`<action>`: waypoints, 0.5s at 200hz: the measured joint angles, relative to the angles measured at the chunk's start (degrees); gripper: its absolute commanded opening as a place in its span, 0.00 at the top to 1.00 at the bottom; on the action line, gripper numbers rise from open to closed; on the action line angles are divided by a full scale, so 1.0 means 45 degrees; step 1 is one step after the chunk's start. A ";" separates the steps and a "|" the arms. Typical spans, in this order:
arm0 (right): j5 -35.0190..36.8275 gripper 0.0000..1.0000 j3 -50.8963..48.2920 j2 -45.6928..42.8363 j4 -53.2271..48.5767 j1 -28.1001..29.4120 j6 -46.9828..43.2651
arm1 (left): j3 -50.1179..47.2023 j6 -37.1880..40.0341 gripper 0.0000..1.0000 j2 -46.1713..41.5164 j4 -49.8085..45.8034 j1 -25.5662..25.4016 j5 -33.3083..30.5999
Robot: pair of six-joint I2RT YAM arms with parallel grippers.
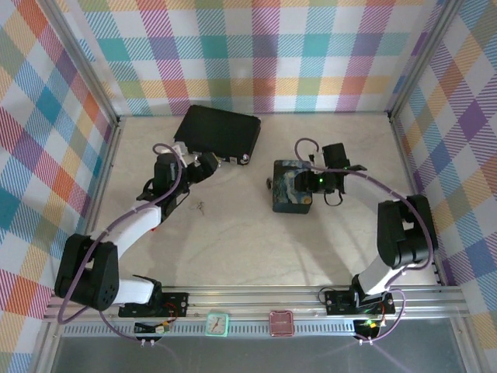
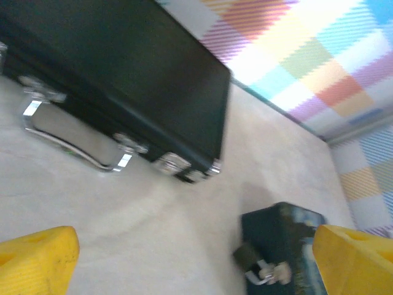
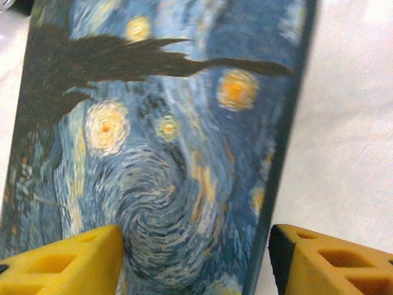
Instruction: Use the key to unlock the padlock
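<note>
Both tools hang released and empty, the left tool (image 2: 196, 264) near the black briefcase (image 2: 123, 80), the right tool (image 3: 196, 264) over the blue box (image 3: 166, 135). The padlock (image 2: 261, 269) hangs from the latch on that box's side, the key (image 1: 200, 207) well apart, nearer the left tool. The left tool should likely pinch the key by its head, blade free, while the right tool steadies the padlock.

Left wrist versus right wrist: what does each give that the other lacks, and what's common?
Left wrist: the black briefcase with its silvery handle, the padlock on the Starry-Night box, plaid wall. Right wrist: the box's painted swirls up close. Shared: the box, the pale table, and spread yellow fingers of the left claw and right claw.
</note>
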 measured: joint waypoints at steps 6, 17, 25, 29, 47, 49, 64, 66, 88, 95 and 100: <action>-0.0194 0.36 -0.0282 -0.0204 0.0078 -0.0024 0.0107 | -0.0019 -0.0083 0.09 -0.0180 -0.0024 -0.0369 0.0044; -0.0481 0.33 -0.0695 -0.0520 0.0189 -0.0097 0.0325 | -0.0078 -0.0272 0.18 -0.0311 -0.0019 -0.1069 0.0117; -0.0627 0.30 -0.0918 -0.0709 0.0185 -0.0097 0.0403 | -0.0160 -0.0403 0.22 -0.0301 -0.0019 -0.1593 0.0175; -0.0680 0.28 -0.1010 -0.0821 0.0141 -0.0102 0.0510 | -0.0238 -0.0597 0.25 -0.0257 0.0010 -0.1923 0.0228; -0.0699 0.16 -0.1234 -0.1253 -0.0243 -0.0165 0.0758 | -0.0549 -0.0991 0.45 0.0155 0.0146 -0.3279 0.0345; -0.0690 0.14 -0.1234 -0.1316 -0.0316 -0.0170 0.0845 | -0.0573 -0.1020 0.47 0.0238 0.0160 -0.3453 0.0364; -0.0661 0.08 -0.1214 -0.1690 -0.0520 -0.0170 0.1049 | -0.0636 -0.1127 0.79 0.0879 0.0209 -0.4435 0.0355; -0.0656 0.08 -0.1209 -0.1749 -0.0529 -0.0170 0.1059 | -0.0636 -0.1161 0.82 0.1010 0.0228 -0.4561 0.0359; -0.0636 0.07 -0.0792 -0.1987 -0.0544 -0.0170 0.1302 | -0.0631 -0.1404 1.00 0.1938 0.0413 -0.5489 0.0369; -0.0627 0.07 -0.0554 -0.1919 -0.0505 -0.0170 0.1311 | -0.0631 -0.1443 1.00 0.2171 0.0500 -0.5693 0.0369; -0.0612 0.07 -0.0369 -0.1851 -0.0466 -0.0170 0.1311 | -0.0631 -0.1452 1.00 0.2351 0.0597 -0.5848 0.0364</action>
